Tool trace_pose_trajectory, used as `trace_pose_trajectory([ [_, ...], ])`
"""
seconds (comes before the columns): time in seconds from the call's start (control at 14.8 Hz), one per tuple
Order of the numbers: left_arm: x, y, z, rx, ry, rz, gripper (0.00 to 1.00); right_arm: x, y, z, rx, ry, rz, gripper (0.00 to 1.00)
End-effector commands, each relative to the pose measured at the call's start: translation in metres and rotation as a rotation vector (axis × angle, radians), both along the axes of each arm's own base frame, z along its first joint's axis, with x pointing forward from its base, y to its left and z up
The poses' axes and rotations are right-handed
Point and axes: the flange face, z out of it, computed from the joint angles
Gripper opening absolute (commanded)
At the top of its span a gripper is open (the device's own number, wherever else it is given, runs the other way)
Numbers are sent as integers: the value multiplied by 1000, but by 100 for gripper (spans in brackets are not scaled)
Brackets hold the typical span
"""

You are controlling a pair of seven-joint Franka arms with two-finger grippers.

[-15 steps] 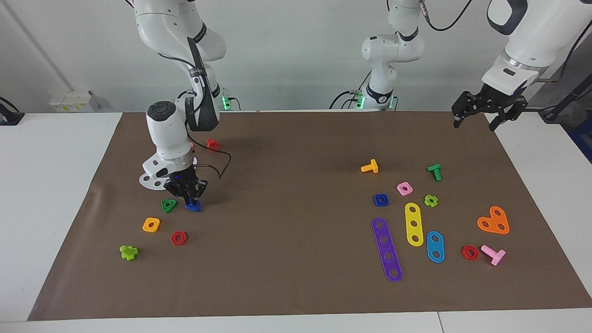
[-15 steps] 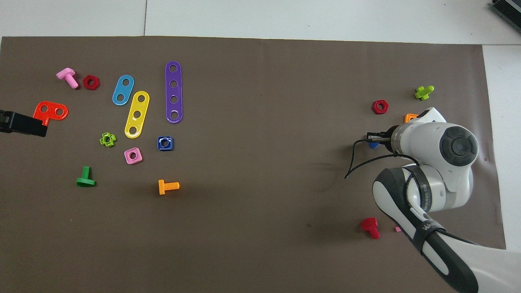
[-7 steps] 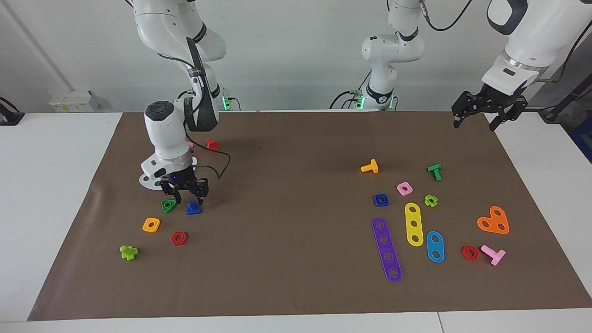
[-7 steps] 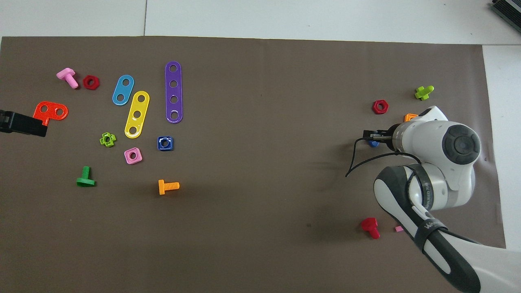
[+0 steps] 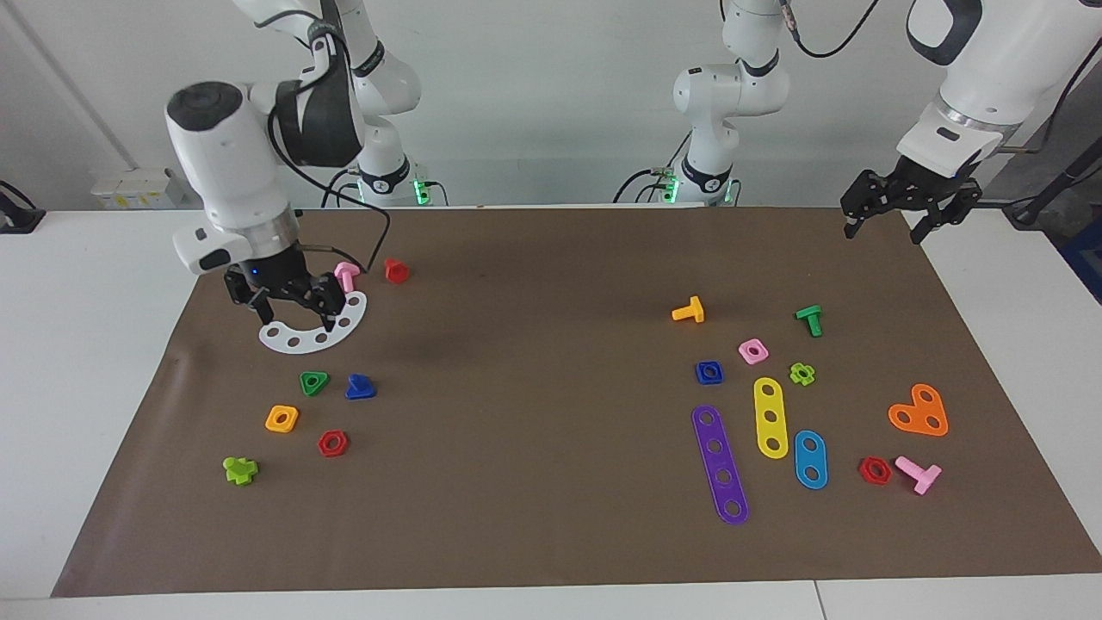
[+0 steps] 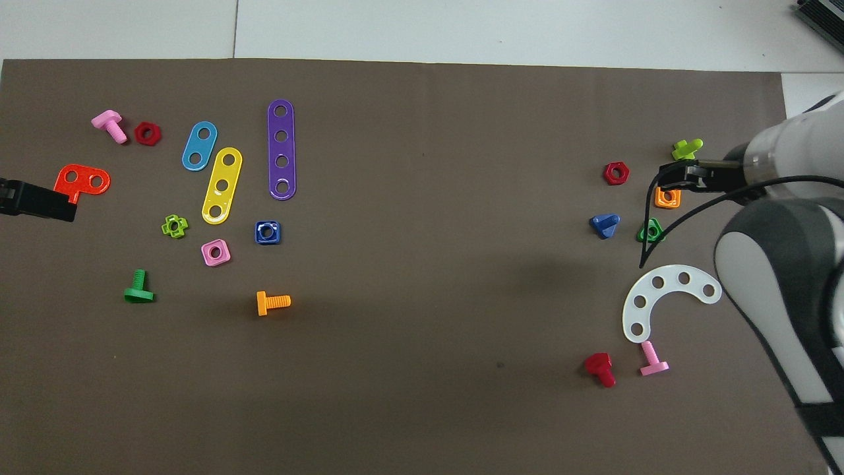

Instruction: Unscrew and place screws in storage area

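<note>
The dark-blue screw (image 5: 360, 387) (image 6: 604, 224) lies free on the brown mat, head down, beside the green triangular nut (image 5: 313, 382). It sits in the storage area, with the white curved strip (image 5: 314, 334) (image 6: 666, 293), orange square nut (image 5: 281, 418) and red hexagonal nut (image 5: 332, 443) around it. My right gripper (image 5: 288, 310) (image 6: 676, 177) hangs open and empty, raised over the green and orange nuts toward the right arm's edge of the mat. My left gripper (image 5: 887, 226) (image 6: 39, 201) waits open in the air over the mat's corner at the left arm's end.
A pink bolt (image 5: 346, 275) and a red bolt (image 5: 396, 270) lie nearer to the robots than the white strip; a lime bolt lies farther. At the left arm's end are purple (image 5: 720, 465), yellow and blue strips, an orange plate (image 5: 919, 412), nuts and bolts.
My right gripper opened and let go of the blue screw beside the green nut, then rose almost straight up. The left arm has not moved.
</note>
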Motion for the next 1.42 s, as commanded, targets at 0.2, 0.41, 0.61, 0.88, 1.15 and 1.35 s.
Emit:
trace_pose_trajectory([
  [0.2,-5,2,2,-15,9,-3,100,-30,-17,92,23,15,-24,100],
  [0.41,-5,2,2,-15,9,-3,100,-37,-21,93,36,70,-27,100],
  [0.61,-5,3,2,-15,9,-1,100,-42,-27,90,30,108,-10,100],
  [0.88,-5,2,2,-15,9,-3,100,-44,-34,87,17,124,30,100],
  [1.15,-5,2,2,-15,9,-3,100,-44,-35,86,14,124,39,100],
  [1.35,-5,3,2,-15,9,-1,100,-44,-34,85,-2,134,56,100],
])
